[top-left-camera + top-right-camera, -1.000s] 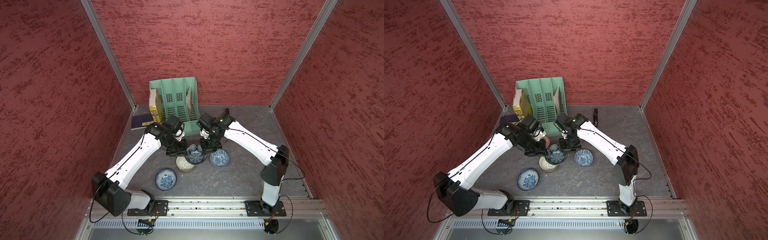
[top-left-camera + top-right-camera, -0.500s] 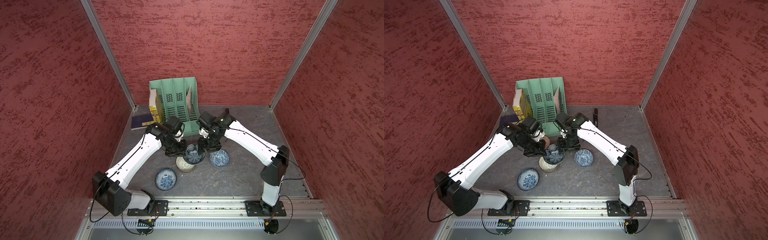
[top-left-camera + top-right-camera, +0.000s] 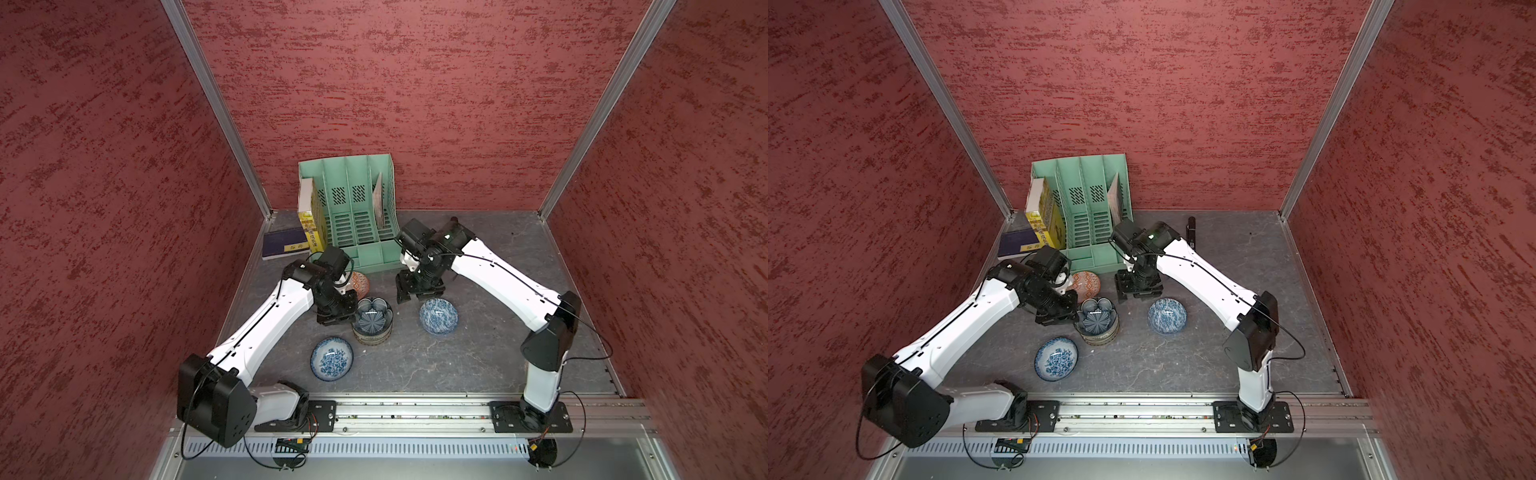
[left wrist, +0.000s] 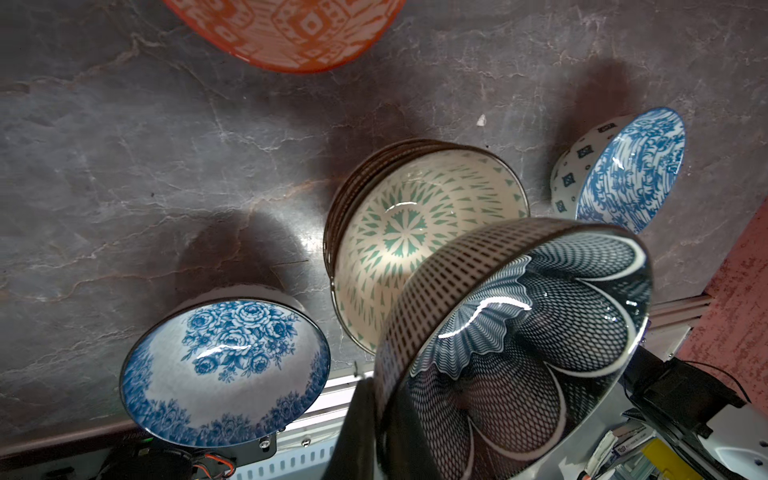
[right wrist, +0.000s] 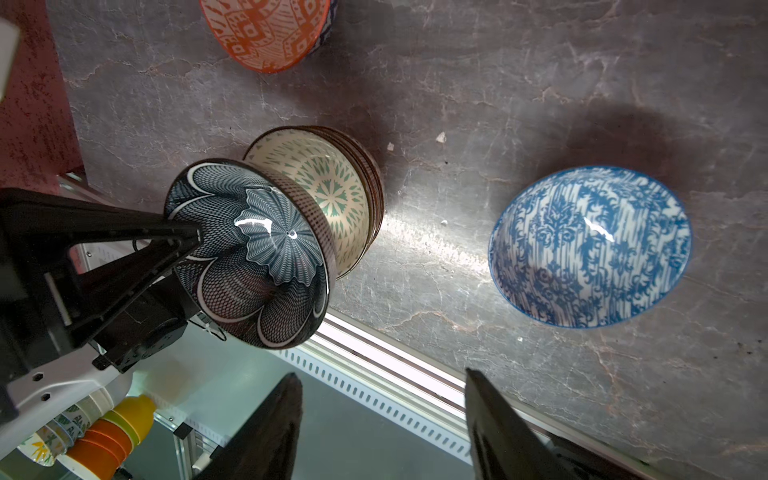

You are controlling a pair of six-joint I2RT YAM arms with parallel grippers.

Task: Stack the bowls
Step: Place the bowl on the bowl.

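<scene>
My left gripper (image 4: 382, 415) is shut on the rim of the dark blue-grey petal bowl (image 3: 372, 316) (image 4: 519, 332) and holds it over a stack (image 3: 1098, 338). The stack's top bowl is the green lattice one (image 4: 407, 232) (image 5: 328, 195). I cannot tell whether the two touch. My right gripper (image 5: 379, 374) (image 3: 417, 295) stands open and empty, behind the gap between the stack and a blue-white bowl (image 3: 438, 316) (image 5: 590, 245). A blue floral bowl (image 3: 331, 358) (image 4: 224, 365) sits nearer the front. An orange geometric bowl (image 3: 359, 284) (image 5: 266, 29) lies behind the stack, partly hidden by my left wrist.
A green file organiser (image 3: 353, 216) stands at the back with a yellow book (image 3: 309, 226) in it. A dark blue book (image 3: 284, 245) lies flat beside it. A small black object (image 3: 1191, 228) lies at the back. A metal rail (image 3: 415, 409) runs along the front edge, and red walls close three sides.
My right gripper has opened, let go of the dark petal bowl and drawn back a little. The left gripper keeps the bowl over the stack.
</scene>
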